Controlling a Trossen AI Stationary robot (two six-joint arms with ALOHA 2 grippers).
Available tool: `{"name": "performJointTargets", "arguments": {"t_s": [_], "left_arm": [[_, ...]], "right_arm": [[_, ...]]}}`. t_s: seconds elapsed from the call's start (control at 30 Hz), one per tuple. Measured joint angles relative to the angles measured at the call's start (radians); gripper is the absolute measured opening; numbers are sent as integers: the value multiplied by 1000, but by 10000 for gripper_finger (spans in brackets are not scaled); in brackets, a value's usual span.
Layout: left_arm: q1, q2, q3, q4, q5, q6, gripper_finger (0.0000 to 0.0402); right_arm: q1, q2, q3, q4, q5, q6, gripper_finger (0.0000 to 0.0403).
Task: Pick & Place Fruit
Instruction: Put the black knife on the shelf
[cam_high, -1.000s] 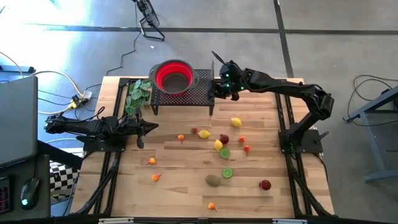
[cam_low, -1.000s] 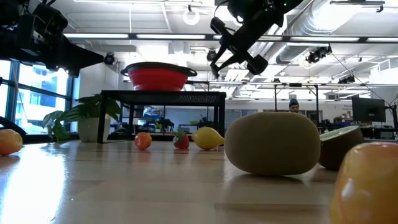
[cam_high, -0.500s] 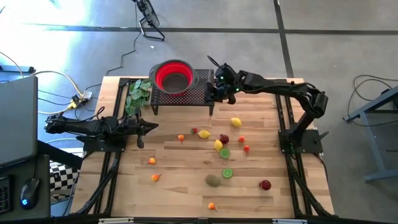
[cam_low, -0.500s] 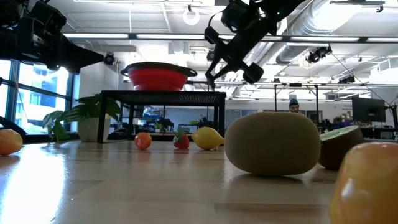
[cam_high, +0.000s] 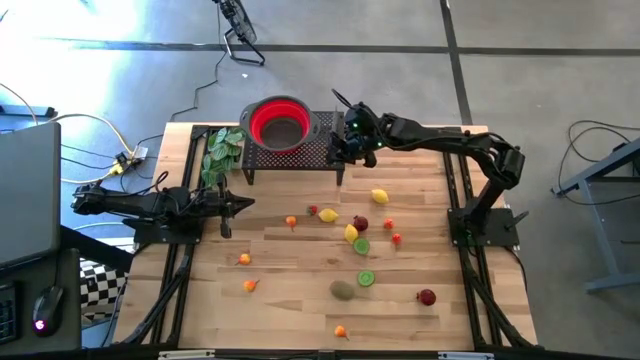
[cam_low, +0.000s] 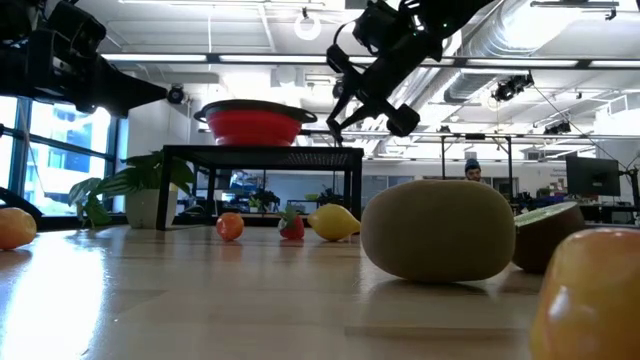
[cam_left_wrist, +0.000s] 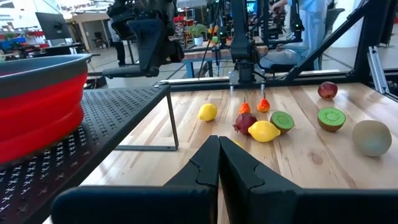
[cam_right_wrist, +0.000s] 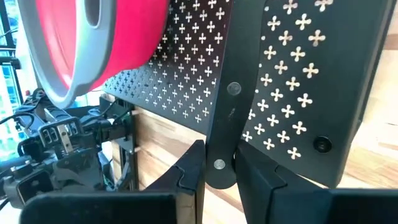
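Hovering over the black perforated stand (cam_high: 320, 152), right jaws just beside the red bowl (cam_high: 252, 125). They stand narrowly apart, and the right wrist view shows no fruit between them.

– Noted. And the left side?

– Left jaws closed on nothing, raised at the table's (cam_high: 290, 270) left edge, waiting.

– Location of the fruit?

– Scattered on the table in front of the stand: a lemon (cam_high: 380, 196) nearest it, a second lemon (cam_high: 351, 233) with a lime half (cam_high: 361, 246) beside it, a kiwi (cam_high: 343, 290) towards the near edge, and small red and orange pieces between. None lies inside the bowl.

– Step in hand?

– In my judgement, the drop-off end of a cycle: I am at the bowl with a black riveted handle held in the right jaws, and much fruit is not yet collected.

– Requirement for the next move?

– Open to let go of the black handle, lift clear of the stand's edge, swing back over the table, open wider above one piece, probably the nearest lemon, and come down straight so that the round toy does not roll away.
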Motion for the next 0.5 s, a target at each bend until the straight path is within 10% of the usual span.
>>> {"name": "performJointTargets", "arguments": {"t_s": [0.5], "left_arm": [[0,0,0,-5,0,-2,3]], "right_arm": [[21,0,0,0,80,-63,60]]}}
